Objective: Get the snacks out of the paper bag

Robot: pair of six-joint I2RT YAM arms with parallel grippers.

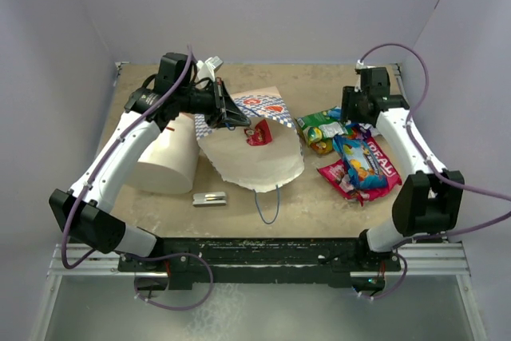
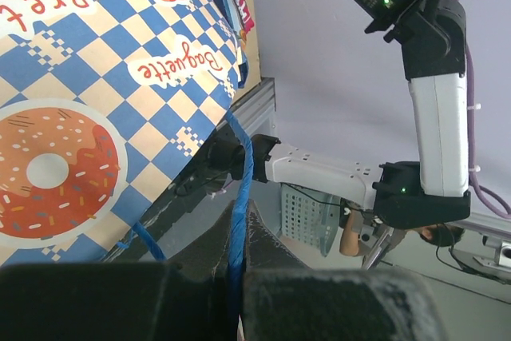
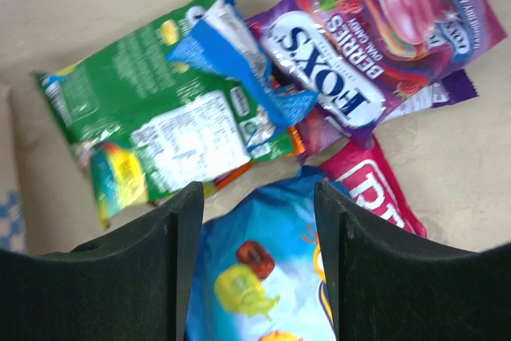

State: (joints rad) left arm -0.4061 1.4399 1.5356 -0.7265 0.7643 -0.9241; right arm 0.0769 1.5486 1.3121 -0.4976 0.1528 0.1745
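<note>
The paper bag point(image 1: 255, 157) lies in the middle of the table point(image 1: 319, 213), its blue-checked band on the far side and its pale face spread toward the arms, with one loose handle loop point(image 1: 267, 205) trailing off the near edge. The left gripper point(image 1: 231, 113) is over the middle of the bag, where the checked band meets the pale face. In its wrist view the two dark fingers point(image 2: 343, 309) are pressed together on the blue string handle point(image 2: 239, 197), which runs up to the checked paper printed with a doughnut. A small red packet point(image 1: 258, 132) shows against the bag's pale part, though I can't tell whether it sits inside or on top. The other snacks point(image 1: 355, 157) are heaped on the table to the right of the bag. The right gripper point(image 3: 254, 237) hangs over this pile with its jaws apart and nothing between them. Below it a green packet point(image 3: 144, 109), a purple packet point(image 3: 383, 37), a pink packet point(image 3: 375, 189) and a blue packet point(image 3: 255, 285) overlap. A white cylinder point(image 1: 168, 164) lies left of the bag, under the left arm, and a grey clip point(image 1: 209, 198) rests near its front.
</note>
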